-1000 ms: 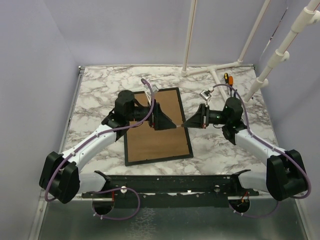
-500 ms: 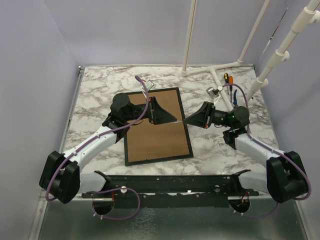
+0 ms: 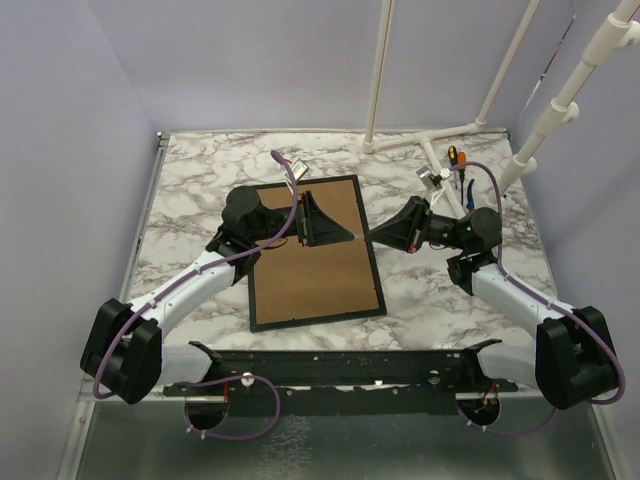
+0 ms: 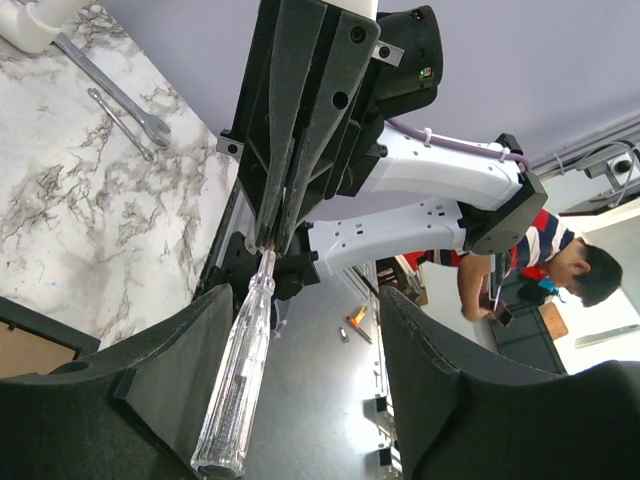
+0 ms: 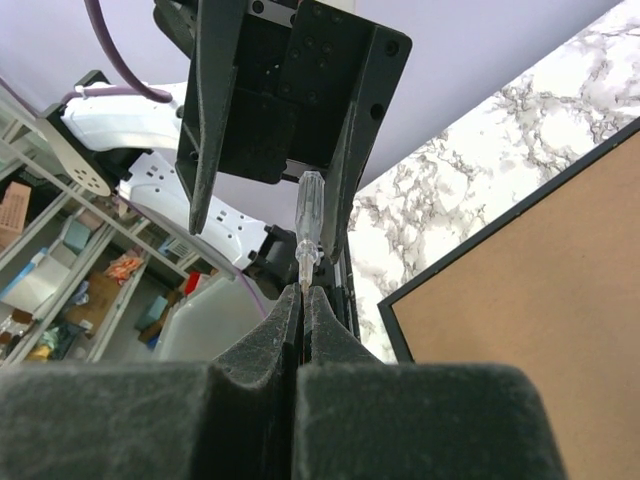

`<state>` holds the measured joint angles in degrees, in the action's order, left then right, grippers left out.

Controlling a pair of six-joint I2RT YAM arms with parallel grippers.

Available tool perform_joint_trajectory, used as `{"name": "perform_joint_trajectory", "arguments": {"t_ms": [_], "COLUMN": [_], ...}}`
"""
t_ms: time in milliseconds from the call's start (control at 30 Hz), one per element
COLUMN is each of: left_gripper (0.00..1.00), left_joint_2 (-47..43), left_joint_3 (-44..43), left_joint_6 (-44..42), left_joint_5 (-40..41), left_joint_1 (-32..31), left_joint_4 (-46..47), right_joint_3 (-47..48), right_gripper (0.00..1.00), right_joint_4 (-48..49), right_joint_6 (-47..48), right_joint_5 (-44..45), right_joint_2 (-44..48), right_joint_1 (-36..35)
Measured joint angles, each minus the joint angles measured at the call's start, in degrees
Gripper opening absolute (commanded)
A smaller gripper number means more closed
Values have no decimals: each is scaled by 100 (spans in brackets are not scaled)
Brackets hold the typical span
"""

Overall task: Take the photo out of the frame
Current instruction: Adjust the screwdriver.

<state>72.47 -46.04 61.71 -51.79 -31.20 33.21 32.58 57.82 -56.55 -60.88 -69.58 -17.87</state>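
1. The left claw (image 3: 345, 236) hangs over the far right part of the frame (image 3: 315, 280), with its jaws wide apart.
2. The frame lies face down on the marble table (image 3: 190, 180) with its brown back up. The photo cannot be seen.
3. A clear-handled screwdriver (image 4: 240, 380) sits between the left claw's jaws, above the frame's right edge.
4. The right claw (image 5: 302, 295), just right of the frame, pinches the screwdriver's thin end.
5. Two wrenches (image 4: 130, 110) lie on the table past the frame's far right corner.

place: robotics lab | signs: cluttered storage shelves (image 5: 75, 240); person (image 4: 545, 275) in striped shirt; walled marble-patterned table (image 3: 200, 170)
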Motion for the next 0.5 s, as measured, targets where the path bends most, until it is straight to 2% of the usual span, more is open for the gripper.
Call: {"name": "perform_joint_trajectory", "arguments": {"t_ms": [67, 467, 500], "left_gripper": [60, 25, 24], "left_joint_2": [11, 94, 98], "left_joint_3": [0, 0, 0], "left_joint_6": [2, 22, 15], "left_joint_5": [0, 2, 2], "left_joint_1": [0, 24, 28], "left_joint_4": [4, -9, -13], "right_joint_3": [33, 199, 201], "right_gripper": [0, 1, 1], "right_joint_4": [-101, -487, -492], "right_joint_6": [101, 385, 398], "right_joint_5": [0, -81, -92], "right_joint_2": [0, 0, 0], "right_joint_1": [0, -2, -2]}}
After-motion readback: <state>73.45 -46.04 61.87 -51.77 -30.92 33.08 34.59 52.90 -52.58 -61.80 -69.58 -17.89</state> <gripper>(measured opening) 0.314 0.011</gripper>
